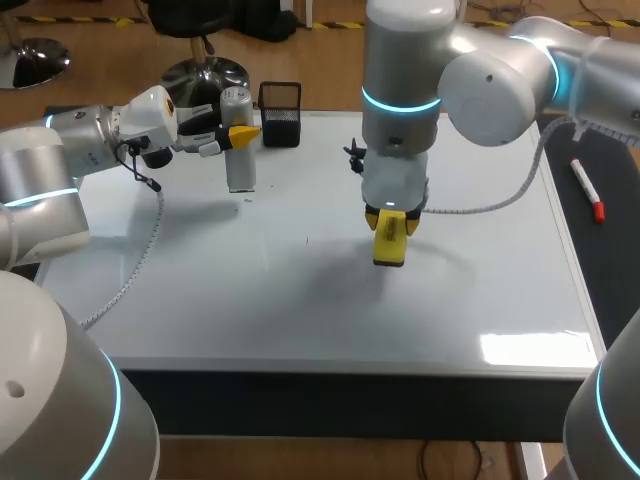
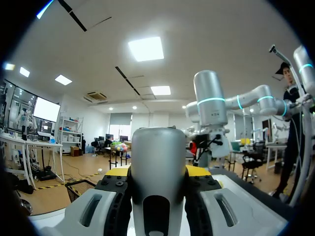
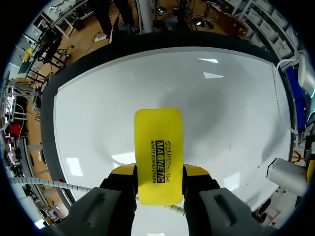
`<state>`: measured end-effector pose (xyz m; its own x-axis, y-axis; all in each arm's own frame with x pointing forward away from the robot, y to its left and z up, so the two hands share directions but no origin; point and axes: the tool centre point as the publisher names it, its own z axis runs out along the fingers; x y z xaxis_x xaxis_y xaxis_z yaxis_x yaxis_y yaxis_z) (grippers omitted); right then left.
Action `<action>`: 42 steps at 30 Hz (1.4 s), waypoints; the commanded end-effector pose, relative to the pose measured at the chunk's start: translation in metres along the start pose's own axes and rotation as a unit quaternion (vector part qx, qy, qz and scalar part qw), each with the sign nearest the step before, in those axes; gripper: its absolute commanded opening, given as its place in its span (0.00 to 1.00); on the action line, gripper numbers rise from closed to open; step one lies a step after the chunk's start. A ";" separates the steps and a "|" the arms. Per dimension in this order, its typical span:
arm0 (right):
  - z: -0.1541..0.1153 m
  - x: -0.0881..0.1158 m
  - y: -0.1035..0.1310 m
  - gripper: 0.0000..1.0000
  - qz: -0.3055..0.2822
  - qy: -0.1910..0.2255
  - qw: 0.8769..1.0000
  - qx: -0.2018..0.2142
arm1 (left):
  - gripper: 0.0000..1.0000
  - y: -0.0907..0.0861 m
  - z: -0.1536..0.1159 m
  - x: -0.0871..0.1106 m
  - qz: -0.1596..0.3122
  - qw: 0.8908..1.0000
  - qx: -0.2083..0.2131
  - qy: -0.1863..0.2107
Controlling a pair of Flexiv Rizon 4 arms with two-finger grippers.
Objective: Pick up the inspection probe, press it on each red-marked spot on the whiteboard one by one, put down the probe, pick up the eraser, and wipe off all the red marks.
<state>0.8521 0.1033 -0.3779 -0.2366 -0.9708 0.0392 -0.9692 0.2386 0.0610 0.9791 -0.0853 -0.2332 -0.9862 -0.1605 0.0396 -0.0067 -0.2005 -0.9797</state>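
Over whiteboard (image 3: pixel 221 98), right claw (image 3: pixel 159 173) vertical, clamping eraser (image 3: pixel 158 142), perhaps touching

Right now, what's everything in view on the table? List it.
whiteboard: 1, white, covers most of the table
inspection probe: 1, grey, upright over the board's far left, held
eraser: 1, yellow, over the board's middle, held
mesh holder: 1, black, at the board's far edge
marker: 1, white with a red end, on the dark strip right of the board
left gripper: yellow tips, shut on the inspection probe
right gripper: yellow tips, shut on the eraser
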 end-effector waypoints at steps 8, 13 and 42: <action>0.001 0.013 -0.068 0.00 0.002 0.006 1.000 0.013 | 0.00 0.000 0.001 0.000 0.001 1.000 0.001 0.000; -0.001 0.017 -0.101 0.00 0.003 0.016 1.000 0.024 | 0.00 0.000 0.001 0.000 0.001 1.000 0.001 0.000; -0.049 -0.051 -0.241 0.00 -0.054 -0.019 0.998 0.041 | 0.00 0.000 0.001 0.000 0.001 1.000 0.001 0.000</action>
<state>1.0929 0.0913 -0.3438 -0.1351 -0.9905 -0.0248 -0.9902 0.1359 -0.0328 0.9791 -0.0853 -0.2332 -0.9862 -0.1605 0.0395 -0.0066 -0.2004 -0.9797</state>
